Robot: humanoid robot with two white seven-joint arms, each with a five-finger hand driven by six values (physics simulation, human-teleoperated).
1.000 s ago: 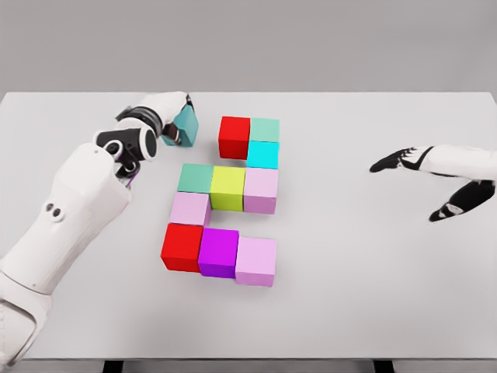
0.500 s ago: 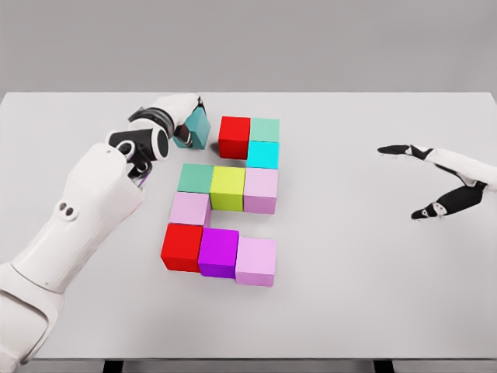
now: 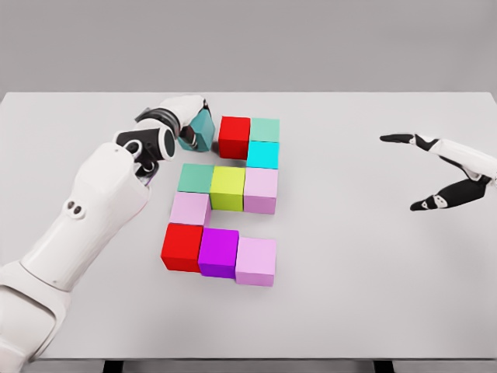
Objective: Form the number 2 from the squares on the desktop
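The left hand [image 3: 182, 116] is wrapped over a teal block [image 3: 203, 128], its fingers clamped on the block's top and near side, so only the block's right face and part of its front show. The block sits at the top left of the layout, just beside a red block [image 3: 234, 137]; I cannot tell whether the two touch or whether the teal block rests on the table [image 3: 373, 272] or is slightly raised. The white left arm [image 3: 85, 225] runs from the lower left corner up to that hand.

Right of the red block stands a green block [image 3: 265, 129], with a cyan block [image 3: 263, 155] just in front of it. The next row down holds a second green block [image 3: 196, 178], a yellow block [image 3: 228, 188] and a pale pink block [image 3: 262, 190], side by side and touching. Below the left end sits another pale pink block [image 3: 190, 208]. The front row has a second red block [image 3: 182, 246], a purple block [image 3: 219, 252] and a third pale pink block [image 3: 256, 261], also touching.

The right hand [image 3: 443, 175] hovers well apart at the right edge, its dark-tipped fingers [image 3: 396, 138] spread wide and holding nothing.
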